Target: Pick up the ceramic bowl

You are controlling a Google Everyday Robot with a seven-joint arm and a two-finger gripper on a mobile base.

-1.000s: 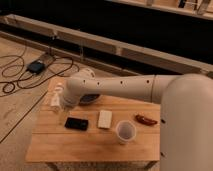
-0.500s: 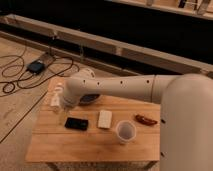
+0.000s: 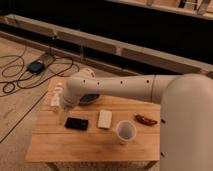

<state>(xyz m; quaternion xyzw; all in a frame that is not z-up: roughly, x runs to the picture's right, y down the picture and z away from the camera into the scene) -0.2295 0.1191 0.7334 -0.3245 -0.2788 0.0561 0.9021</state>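
Camera view, the only feed I have: over the last second I see almost no change. The arm (image 3: pixel 130 87) lies across the back of the table (image 3: pixel 75 146) on the same line as a second ago, with its pale end effector (image 3: pixel 55 98) hanging at the table's far-left corner, well above the wood. I cannot tell whether the end effector is wide or closed, and I see nothing held in it.

The ceramic bowl (image 3: pixel 90 99) hasn't moved either. Only a dark, glossy sliver shows under the arm's wrist section, and it sits on the table just to the right of the end effector. From here I can't tell whether they touch. Most of the rim is hidden by the arm.

The other things are all where they were:
- the dark flat item (image 3: pixel 76 123) in front of the bowl
- the white block (image 3: pixel 104 119) beside it
- the plastic cup (image 3: pixel 125 131) upright nearer the front edge
- the reddish-brown item (image 3: pixel 145 120) off to the right
- the cables (image 3: pixel 20 80) on the floor behind

For the task, I read this as a pause at the approach. The bowl is not lifted and I see no sign of a grasp. My guess is that the end effector needs to shift right and settle over the rim before it closes. That glossy, shallow wall could slip out of a poor pinch.
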